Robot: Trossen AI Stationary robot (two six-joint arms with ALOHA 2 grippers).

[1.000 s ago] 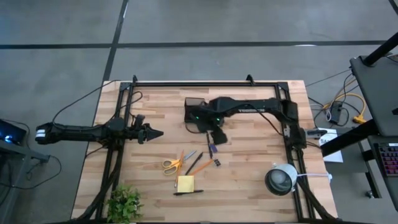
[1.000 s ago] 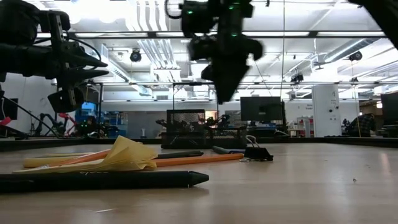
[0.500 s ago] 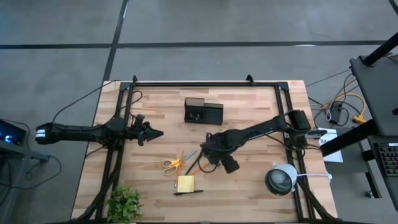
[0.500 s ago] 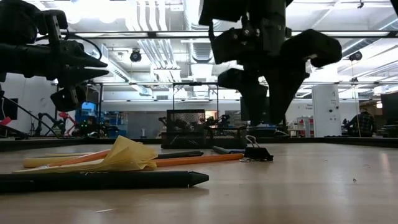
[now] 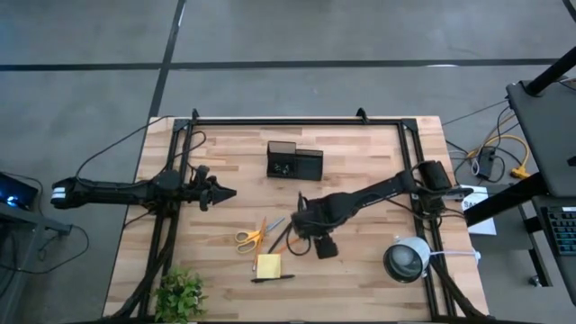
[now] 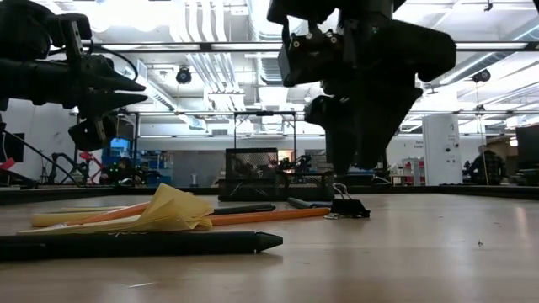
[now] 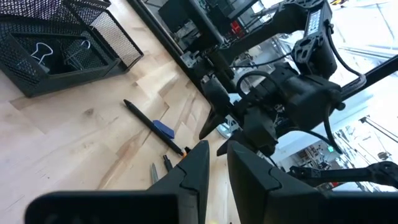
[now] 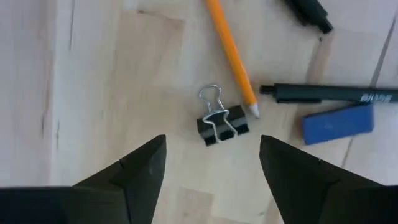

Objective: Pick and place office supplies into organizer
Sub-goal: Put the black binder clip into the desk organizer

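Black binder clip [image 8: 223, 124] centred under the wide-open right gripper [image 8: 212, 163]: pick approach, next descend and clamp; left gripper [image 7: 216, 169] parked left, nearly closed, empty.

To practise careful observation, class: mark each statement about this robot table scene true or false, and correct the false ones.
1. The right claw is open above a black binder clip. True.
2. The orange pencil lies inside the organizer. False: it lies on the table, its tip beside the clip.
3. The left claw holds the scissors. False: it holds nothing; the scissors lie on the table.
4. The yellow sticky-note pad lies near the scissors. True.
5. The plant stands inside the organizer. False: it stands at a table corner.
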